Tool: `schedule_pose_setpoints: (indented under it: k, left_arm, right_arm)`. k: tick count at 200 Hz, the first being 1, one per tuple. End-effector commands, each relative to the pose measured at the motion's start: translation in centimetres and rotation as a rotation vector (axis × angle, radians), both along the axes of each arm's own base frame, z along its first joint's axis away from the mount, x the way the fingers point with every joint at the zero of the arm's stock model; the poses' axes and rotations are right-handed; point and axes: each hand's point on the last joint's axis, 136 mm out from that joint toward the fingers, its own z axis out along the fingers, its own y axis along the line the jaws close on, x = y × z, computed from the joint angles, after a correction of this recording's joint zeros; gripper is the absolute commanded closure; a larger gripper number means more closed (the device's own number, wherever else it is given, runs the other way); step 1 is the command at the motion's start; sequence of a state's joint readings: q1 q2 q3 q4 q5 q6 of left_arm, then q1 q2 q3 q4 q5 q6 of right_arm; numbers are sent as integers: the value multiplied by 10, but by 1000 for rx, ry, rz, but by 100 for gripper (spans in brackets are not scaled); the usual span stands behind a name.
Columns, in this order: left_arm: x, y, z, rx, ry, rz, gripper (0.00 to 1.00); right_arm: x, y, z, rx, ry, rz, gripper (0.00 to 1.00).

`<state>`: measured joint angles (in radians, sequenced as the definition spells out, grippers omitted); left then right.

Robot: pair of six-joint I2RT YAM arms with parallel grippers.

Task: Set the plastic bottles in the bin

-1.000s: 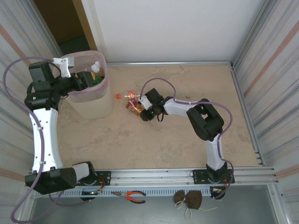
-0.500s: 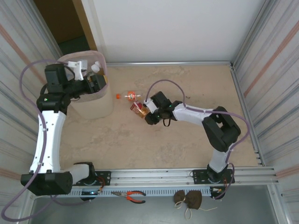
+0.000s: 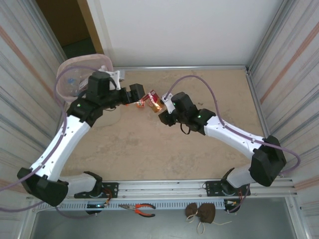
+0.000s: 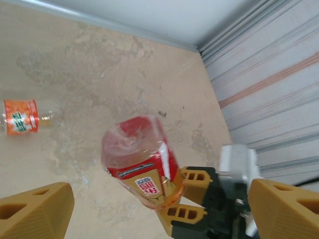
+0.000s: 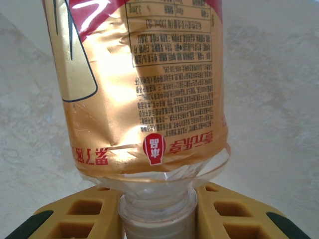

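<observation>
1. Beige, marble-patterned laminate forms the table [image 3: 149, 149], which is mottled with darker patches. A metal strip edges its far side and an aluminium rail [image 3: 164, 186] runs along its near side.
2. Striped, curtain-like walls [image 3: 294, 50] close the cell on the left and right. A plain white panel [image 3: 184, 30] stands at the back, with a dark opening [image 3: 65, 20] at the far left corner.
3. The bin [image 3: 70, 69], pale pink and translucent, stands at the table's far left corner. Several bottles [image 3: 75, 82] lie inside it.
4. The right gripper [image 3: 159, 106] is clamped on the neck of a red-and-gold-labelled bottle [image 3: 151, 98]. The right wrist view shows the neck pinched between the two yellow fingers [image 5: 89, 216]. The bottle's clear base points away from this gripper, toward the left arm.
5. The left gripper [image 3: 135, 94] reaches out from beside the bin and faces the base of the held bottle. In the left wrist view its fingers [image 4: 35, 211] are spread wide at either side of the picture and touch nothing.
6. An orange-labelled bottle [image 4: 22, 115] lies on its side on the table, apart from the held bottle and outside the bin.
7. Orange-handled pliers [image 3: 141, 209] and two brown pouches [image 3: 201, 211] rest on the grey ledge in front of the rail.
</observation>
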<state>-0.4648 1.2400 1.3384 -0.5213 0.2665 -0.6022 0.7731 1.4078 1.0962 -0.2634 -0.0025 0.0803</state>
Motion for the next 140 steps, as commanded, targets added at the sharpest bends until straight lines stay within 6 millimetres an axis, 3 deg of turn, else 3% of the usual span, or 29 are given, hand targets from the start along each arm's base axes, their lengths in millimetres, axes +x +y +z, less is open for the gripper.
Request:
schedule_pose_setpoints:
  k: [1, 51, 96, 140]
  left_arm:
    - [15, -7, 4, -18, 2, 99, 6]
    - [26, -47, -6, -116, 37, 45, 1]
    - [34, -56, -26, -96, 108, 89, 4]
    - [34, -66, -26, -130, 116, 73, 19]
  right_arm:
    - [-1, -8, 20, 22, -20, -47, 80]
    - [-7, -7, 42, 77, -37, -35, 80]
    - [-9, -8, 47, 93, -40, -32, 80]
    - [-10, -9, 51, 105, -47, -36, 80]
